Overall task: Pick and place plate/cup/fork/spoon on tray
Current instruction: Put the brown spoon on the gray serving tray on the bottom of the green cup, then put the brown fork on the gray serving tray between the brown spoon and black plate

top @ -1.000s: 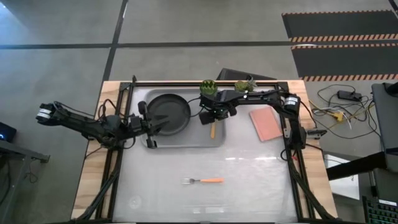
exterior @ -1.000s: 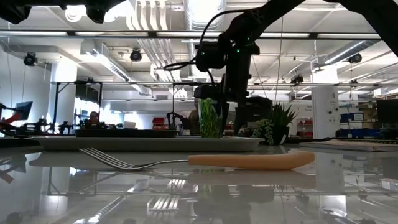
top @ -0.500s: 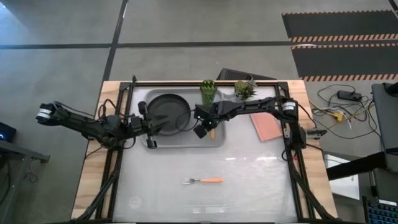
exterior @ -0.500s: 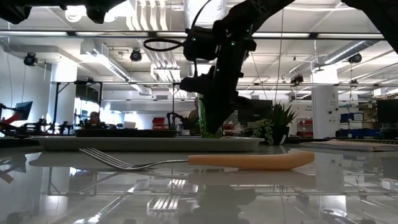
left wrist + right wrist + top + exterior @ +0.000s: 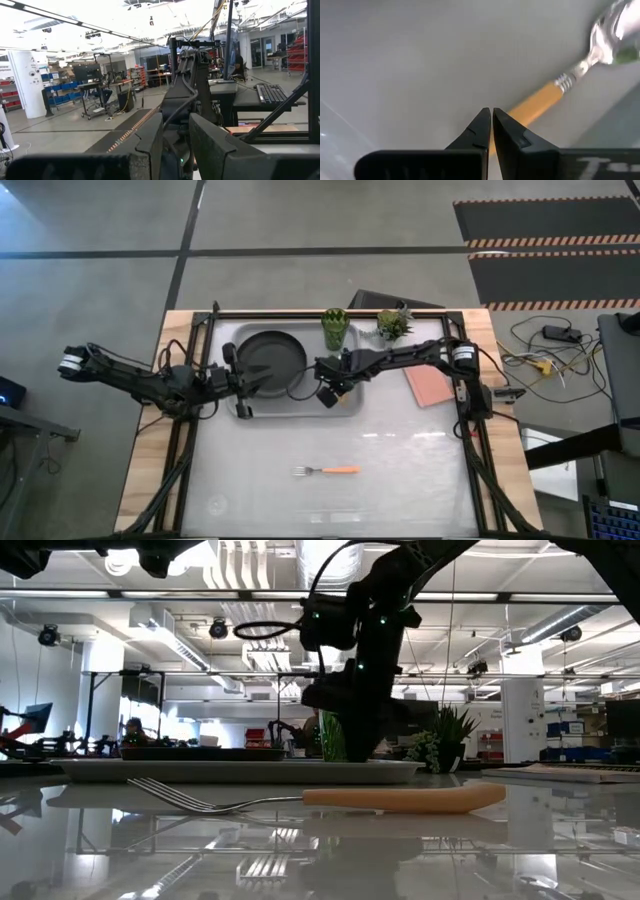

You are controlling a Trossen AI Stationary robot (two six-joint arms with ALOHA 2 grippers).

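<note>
The grey tray (image 5: 348,408) lies at the table's far left, with the black plate (image 5: 270,358) on its left half. The spoon (image 5: 545,97) lies flat on the tray floor, bowl (image 5: 615,35) and orange handle showing in the right wrist view. My right gripper (image 5: 328,390) hangs shut just over that handle (image 5: 491,114). The green cup (image 5: 334,328) stands in the tray's far right corner. The fork (image 5: 327,470) lies alone near the table's middle (image 5: 330,800). My left gripper (image 5: 248,385) hangs part open, high above the plate's left side.
A small potted plant (image 5: 393,323) stands to the right of the cup. A flat pink rectangle (image 5: 427,378) lies right of the tray, under the right arm. The glossy table surface (image 5: 400,470) stretches around the fork toward the near edge.
My right gripper has moved from the tray's far right part toward the near edge and a little left, coming over the spoon, which has stayed lying on the tray. The left arm, plate, cup and fork have kept still.
</note>
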